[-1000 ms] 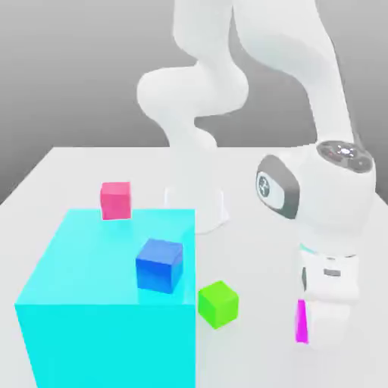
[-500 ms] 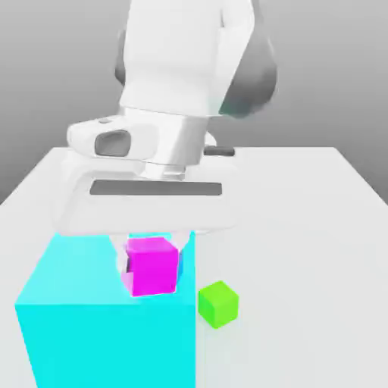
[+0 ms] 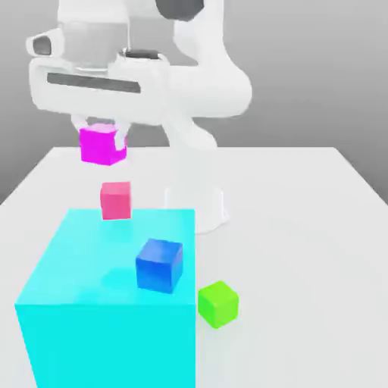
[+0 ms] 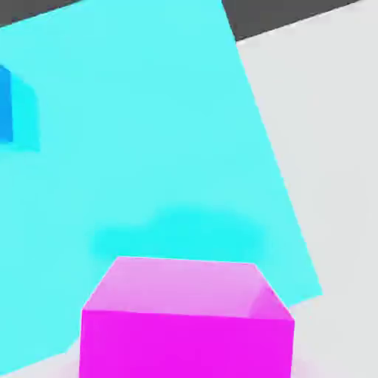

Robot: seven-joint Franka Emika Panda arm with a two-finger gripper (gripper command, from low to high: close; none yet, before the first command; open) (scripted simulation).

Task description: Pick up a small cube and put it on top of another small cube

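Exterior view: blue cube (image 3: 159, 264) sits atop the large cyan block (image 3: 91, 326).

Small bright pink-purple cube up in the air

The small bright magenta cube (image 3: 101, 145) is plain, with no marks on it. It hangs high above the counter (image 3: 303, 227), pinched on two sides between the jaws of the white robot gripper (image 3: 101, 130). It sits nearly level, with its top tucked under the hand. It is up above the far edge of the big light-blue block (image 3: 106, 303). In the hand view the magenta cube (image 4: 184, 317) shows close up, over the light-blue top.
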